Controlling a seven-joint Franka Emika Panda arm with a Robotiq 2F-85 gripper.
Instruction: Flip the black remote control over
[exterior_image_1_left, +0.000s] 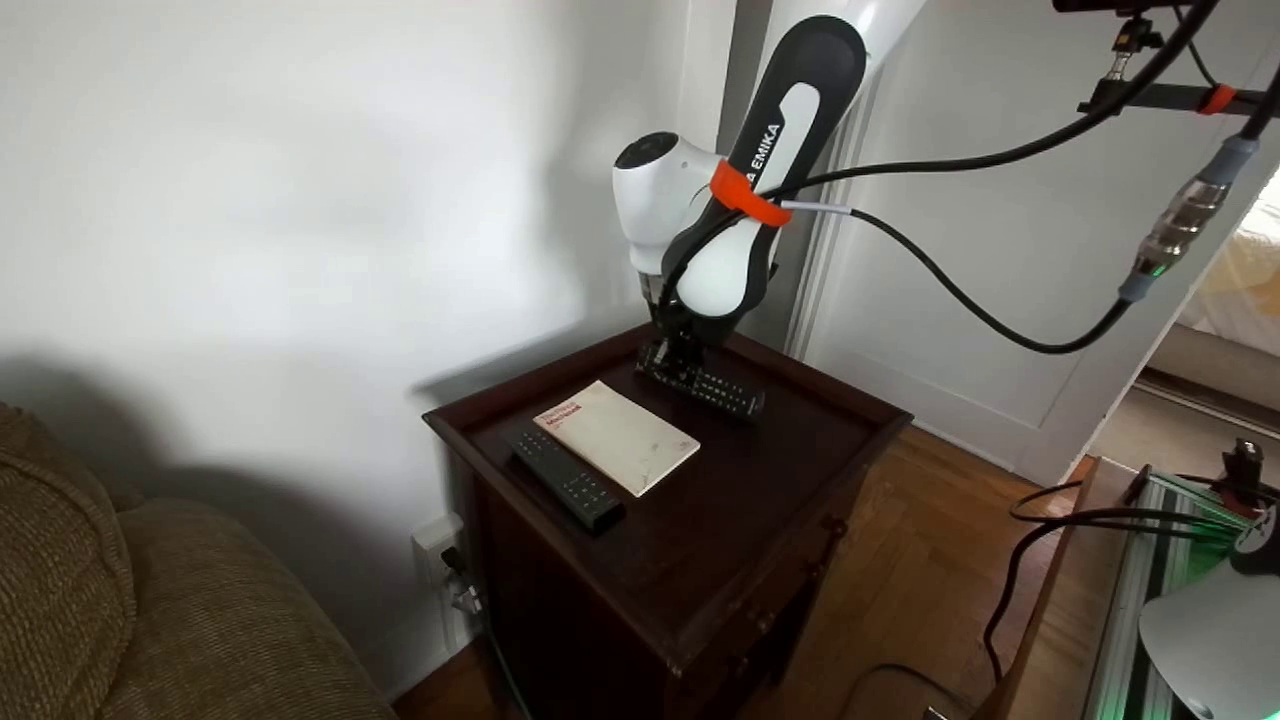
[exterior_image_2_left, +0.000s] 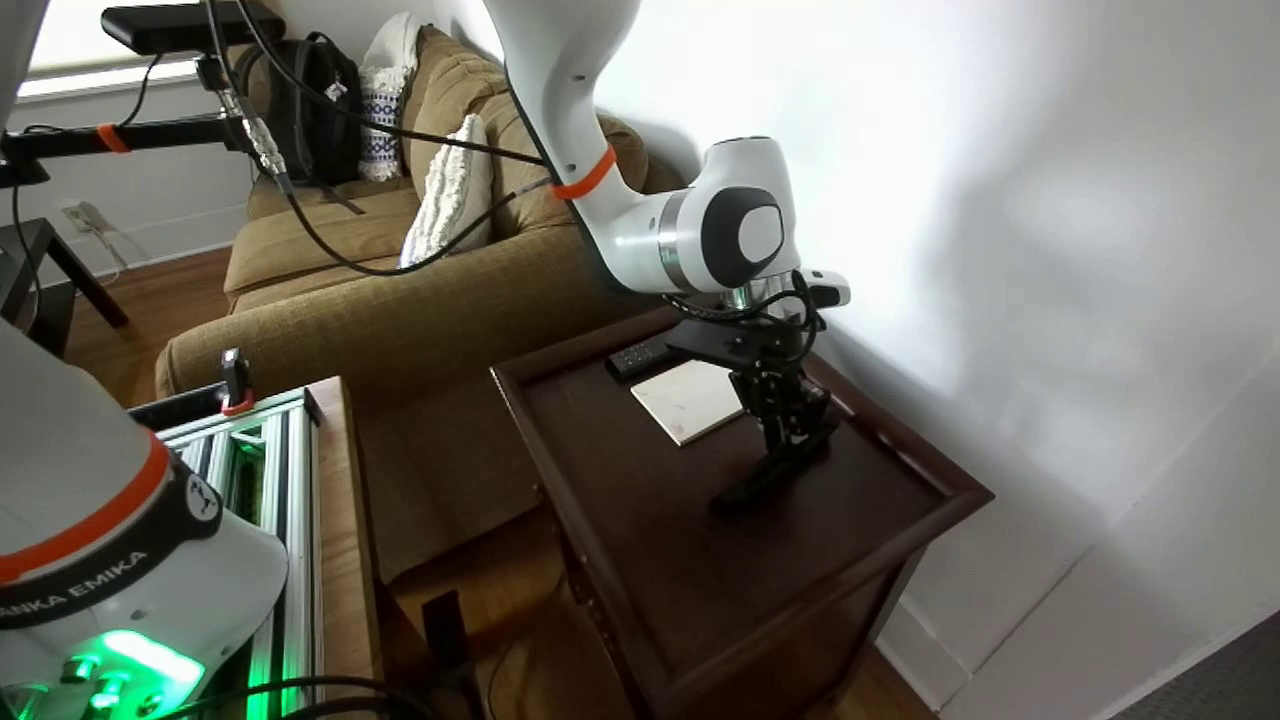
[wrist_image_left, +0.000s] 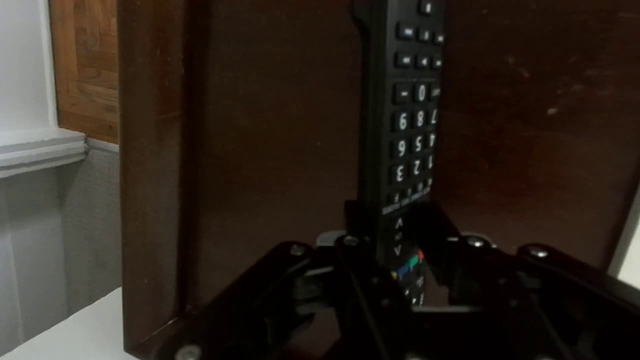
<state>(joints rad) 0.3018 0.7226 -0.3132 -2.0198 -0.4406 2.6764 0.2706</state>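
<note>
Between the two fingers (wrist_image_left: 357, 220) of my gripper (wrist_image_left: 394, 215) I have the black remote (wrist_image_left: 404, 120), clenched with one finger at each long side. I believe it is held by the edges so that I can turn it over with the wrist. It looks tilted, keys partly toward the booklet (exterior_image_1_left: 617, 437), so the flip is, in my judgement, not finished. The remote is at the far part of the small table (exterior_image_1_left: 720, 510) in an exterior view; whether its lower edge touches the wood, I cannot tell. The booklet lies flat to its left, and just left of that a second remote (exterior_image_1_left: 567, 478), keys up; this spacing probably gives room for turning. I count two remotes, one booklet, more than one table, one sofa (exterior_image_1_left: 200, 610).
</note>
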